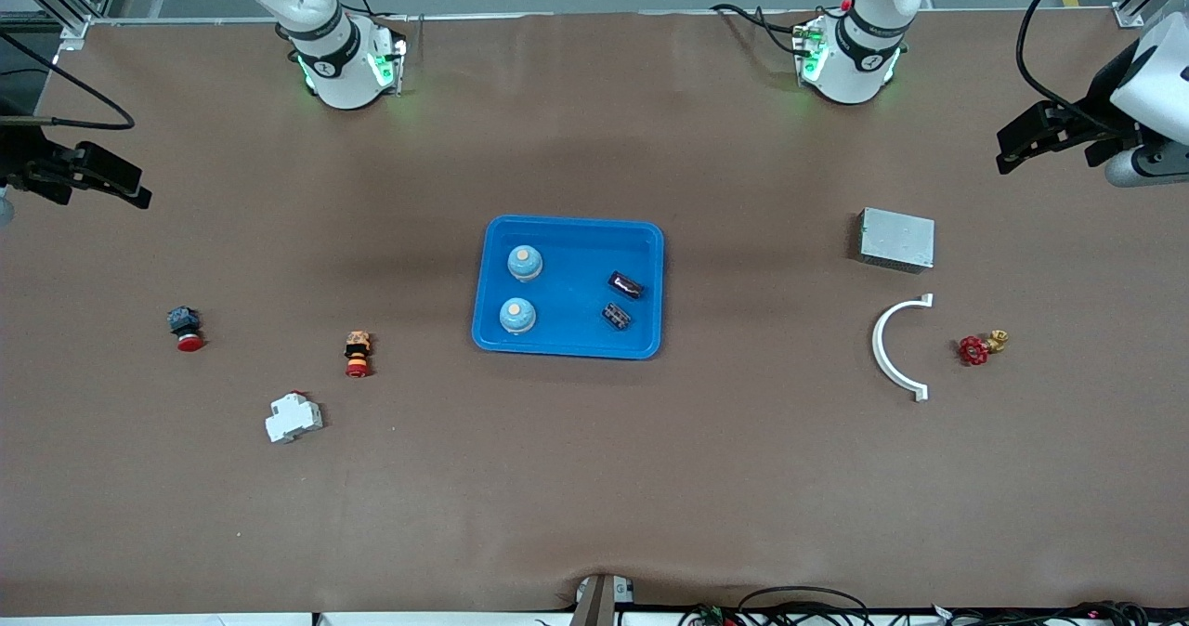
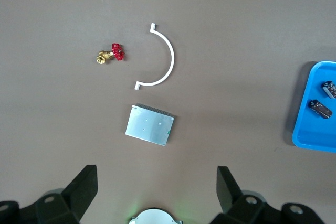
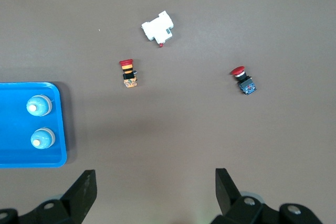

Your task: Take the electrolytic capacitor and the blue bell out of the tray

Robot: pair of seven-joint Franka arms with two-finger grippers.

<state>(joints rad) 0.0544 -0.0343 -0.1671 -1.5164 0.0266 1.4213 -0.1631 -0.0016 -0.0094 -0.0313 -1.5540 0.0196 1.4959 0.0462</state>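
A blue tray sits in the middle of the table. In it, two light blue dome bells stand toward the right arm's end and two black capacitors lie toward the left arm's end. My left gripper is open and empty, up in the air at the left arm's end of the table. My right gripper is open and empty, up at the right arm's end. The left wrist view shows the tray's edge with both capacitors. The right wrist view shows both bells.
Toward the left arm's end lie a grey metal box, a white curved bracket and a red-handled brass valve. Toward the right arm's end lie two red push-button switches and a white breaker.
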